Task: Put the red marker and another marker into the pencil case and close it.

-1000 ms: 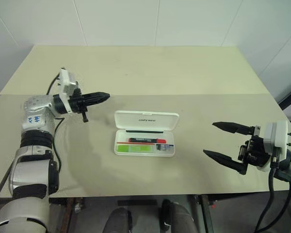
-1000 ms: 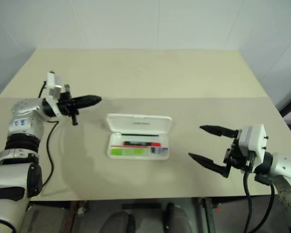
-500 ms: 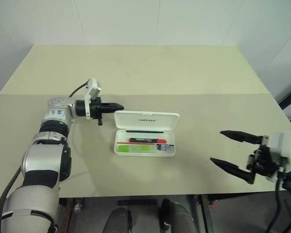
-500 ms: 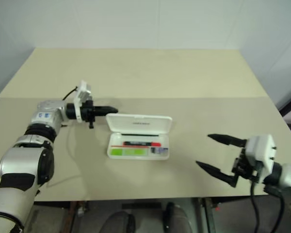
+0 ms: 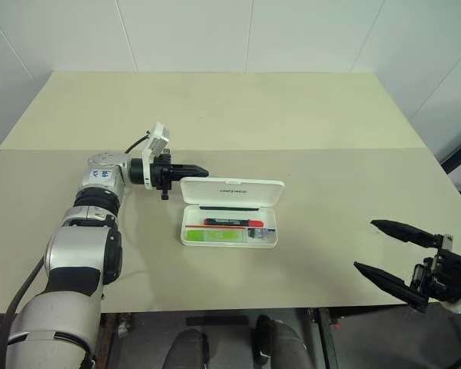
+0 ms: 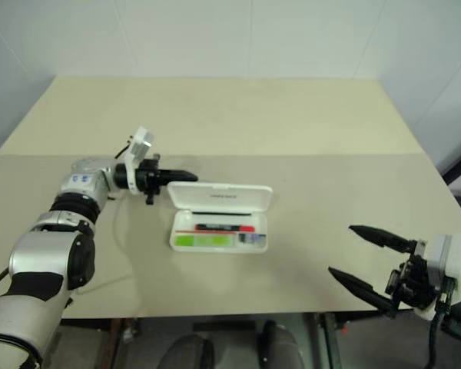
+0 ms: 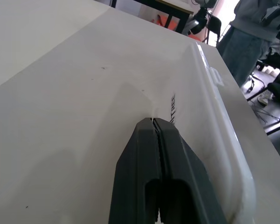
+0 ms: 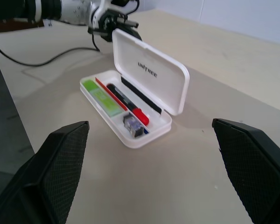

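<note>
Pencil case (image 5: 230, 211) open mid-desk (image 5: 307, 131), red marker (image 8: 128, 105) and flat green block (image 8: 97, 95) inside. Clip-like object (image 8: 132, 125) plain from right wrist. Left end effector (image 5: 201, 171) pinched shut, level behind lid. Right end effector (image 5: 390, 250) wide, empty, well apart.

And here's a robotics lab or test room, plain as they come. A big bare beige counter (image 5: 292, 115) stands against a white panelled wall (image 5: 246, 34) with thin seams, nothing decorating it. The counter sits on a dark metal frame (image 5: 323, 319). Look along the left wrist view and the room opens out: a person in a grey top and jeans (image 7: 252, 32) stands there, black office chairs on castors (image 7: 275, 79) beside them, and a dark-framed desk (image 7: 177, 14) further back. A working space, not a home.
</note>
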Controlling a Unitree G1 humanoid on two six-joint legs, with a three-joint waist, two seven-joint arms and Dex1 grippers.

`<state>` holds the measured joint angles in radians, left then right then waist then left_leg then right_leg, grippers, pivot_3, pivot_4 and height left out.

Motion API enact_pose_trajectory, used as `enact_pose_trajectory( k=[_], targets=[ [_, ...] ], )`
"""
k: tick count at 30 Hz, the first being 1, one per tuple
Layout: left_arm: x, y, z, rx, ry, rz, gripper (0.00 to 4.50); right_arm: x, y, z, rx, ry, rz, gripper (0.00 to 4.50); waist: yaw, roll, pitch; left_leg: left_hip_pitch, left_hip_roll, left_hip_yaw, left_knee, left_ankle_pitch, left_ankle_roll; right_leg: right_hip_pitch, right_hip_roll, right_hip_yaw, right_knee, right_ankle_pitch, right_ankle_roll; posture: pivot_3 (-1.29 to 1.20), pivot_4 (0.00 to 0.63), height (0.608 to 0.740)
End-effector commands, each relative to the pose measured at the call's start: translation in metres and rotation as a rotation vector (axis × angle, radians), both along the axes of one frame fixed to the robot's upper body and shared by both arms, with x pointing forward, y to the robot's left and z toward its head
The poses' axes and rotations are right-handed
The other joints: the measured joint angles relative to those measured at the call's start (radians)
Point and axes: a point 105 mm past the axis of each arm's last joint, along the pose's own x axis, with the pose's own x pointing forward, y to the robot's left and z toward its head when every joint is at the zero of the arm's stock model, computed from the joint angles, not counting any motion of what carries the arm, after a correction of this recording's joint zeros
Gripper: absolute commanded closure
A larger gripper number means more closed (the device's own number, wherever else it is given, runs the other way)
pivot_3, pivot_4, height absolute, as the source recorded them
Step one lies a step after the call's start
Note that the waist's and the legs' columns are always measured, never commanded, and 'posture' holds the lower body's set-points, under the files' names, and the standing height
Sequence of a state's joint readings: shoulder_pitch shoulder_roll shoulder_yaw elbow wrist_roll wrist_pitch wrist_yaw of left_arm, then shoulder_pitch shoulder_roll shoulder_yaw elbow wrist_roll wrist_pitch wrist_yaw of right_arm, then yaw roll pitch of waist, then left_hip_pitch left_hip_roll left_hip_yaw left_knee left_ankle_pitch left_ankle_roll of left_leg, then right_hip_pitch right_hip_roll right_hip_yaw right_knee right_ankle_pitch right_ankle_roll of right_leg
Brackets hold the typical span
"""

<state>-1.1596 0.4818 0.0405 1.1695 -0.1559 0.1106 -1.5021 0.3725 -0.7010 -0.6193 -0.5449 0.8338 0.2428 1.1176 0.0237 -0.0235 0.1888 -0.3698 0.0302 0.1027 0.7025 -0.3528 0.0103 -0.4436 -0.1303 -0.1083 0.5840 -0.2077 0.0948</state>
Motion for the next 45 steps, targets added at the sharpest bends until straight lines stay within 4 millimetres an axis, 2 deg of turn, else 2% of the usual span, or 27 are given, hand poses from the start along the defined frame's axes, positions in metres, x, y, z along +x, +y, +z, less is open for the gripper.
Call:
enact_pose_trajectory(
  k=[1, 4, 11, 15, 22, 33, 37, 41, 43, 45],
  targets=[
    [-0.014, -0.006, 0.005, -0.008, -0.011, -0.137, 4.48, -0.008, 0.005, 0.011, 0.022, -0.052, 0.038, 0.00, 0.000, 0.000, 0.000, 0.000, 0.000, 0.000, 0.000, 0.000, 0.000, 0.000, 0.000, 0.000, 0.000, 0.000, 0.000, 0.00, 0.150, 0.740],
    [-0.018, -0.008, 0.001, -0.003, -0.001, -0.157, 4.48, -0.009, 0.004, 0.013, 0.050, -0.073, 0.025, 0.00, 0.000, 0.000, 0.000, 0.000, 0.000, 0.000, 0.000, 0.000, 0.000, 0.000, 0.000, 0.000, 0.000, 0.000, 0.000, 0.00, 0.150, 0.740],
    [-0.031, -0.015, -0.004, -0.006, 0.027, -0.219, 4.48, -0.013, 0.002, 0.004, 0.059, -0.038, 0.021, 0.00, 0.000, 0.000, 0.000, 0.000, 0.000, 0.000, 0.000, 0.000, 0.000, 0.000, 0.000, 0.000, 0.000, 0.000, 0.000, 0.00, 0.150, 0.740],
    [-0.044, -0.022, -0.016, 0.011, 0.073, -0.271, 4.48, -0.012, 0.001, -0.001, 0.048, -0.018, 0.012, 0.00, 0.000, 0.000, 0.000, 0.001, 0.000, 0.000, 0.000, 0.000, 0.000, 0.000, 0.000, 0.001, 0.001, 0.000, 0.000, 0.00, 0.150, 0.740],
    [-0.054, -0.024, -0.030, 0.079, 0.132, -0.299, 4.48, -0.014, 0.001, -0.005, 0.037, -0.003, 0.006, 0.00, 0.002, 0.000, 0.000, 0.000, 0.000, -0.001, 0.001, 0.000, 0.000, 0.000, 0.000, 0.001, 0.001, 0.000, 0.000, 0.00, 0.150, 0.740],
    [-0.057, -0.023, -0.063, 0.266, 0.231, -0.226, 4.48, -0.016, 0.004, -0.011, 0.044, 0.008, -0.005, 0.00, 0.002, 0.000, 0.000, 0.001, 0.000, -0.002, 0.001, 0.000, 0.000, 0.000, 0.000, 0.001, 0.001, 0.000, 0.000, 0.00, 0.150, 0.740],
    [-0.053, -0.013, -0.090, 0.436, 0.288, -0.120, 4.48, -0.017, 0.004, -0.015, 0.048, 0.012, -0.006, 0.00, 0.002, 0.002, -0.004, 0.002, 0.000, -0.004, 0.001, 0.000, 0.000, 0.001, 0.000, 0.002, 0.001, 0.000, 0.000, 0.00, 0.150, 0.740],
    [-0.057, -0.014, -0.089, 0.427, 0.287, -0.153, 4.48, -0.018, 0.003, -0.018, 0.045, 0.014, -0.007, 0.00, -0.001, 0.005, -0.006, 0.007, 0.000, -0.007, 0.001, -0.003, 0.005, 0.005, 0.000, 0.002, 0.000, -0.001, -0.001, 0.00, 0.150, 0.740],
    [-0.058, -0.014, -0.091, 0.439, 0.285, -0.162, 4.48, -0.018, 0.002, -0.019, 0.044, 0.015, -0.008, 0.00, -0.001, 0.005, -0.006, 0.016, 0.001, -0.007, -0.001, -0.004, 0.005, 0.013, 0.000, 0.003, -0.002, -0.002, -0.003, 0.00, 0.150, 0.740],
    [-0.057, -0.017, -0.089, 0.421, 0.259, -0.170, 4.48, -0.017, 0.000, -0.021, 0.041, 0.016, -0.009, 0.00, -0.001, 0.006, -0.007, 0.017, 0.003, -0.007, -0.003, -0.006, 0.004, 0.018, 0.000, 0.002, -0.003, -0.004, -0.005, 0.00, 0.150, 0.740]
  ],
)
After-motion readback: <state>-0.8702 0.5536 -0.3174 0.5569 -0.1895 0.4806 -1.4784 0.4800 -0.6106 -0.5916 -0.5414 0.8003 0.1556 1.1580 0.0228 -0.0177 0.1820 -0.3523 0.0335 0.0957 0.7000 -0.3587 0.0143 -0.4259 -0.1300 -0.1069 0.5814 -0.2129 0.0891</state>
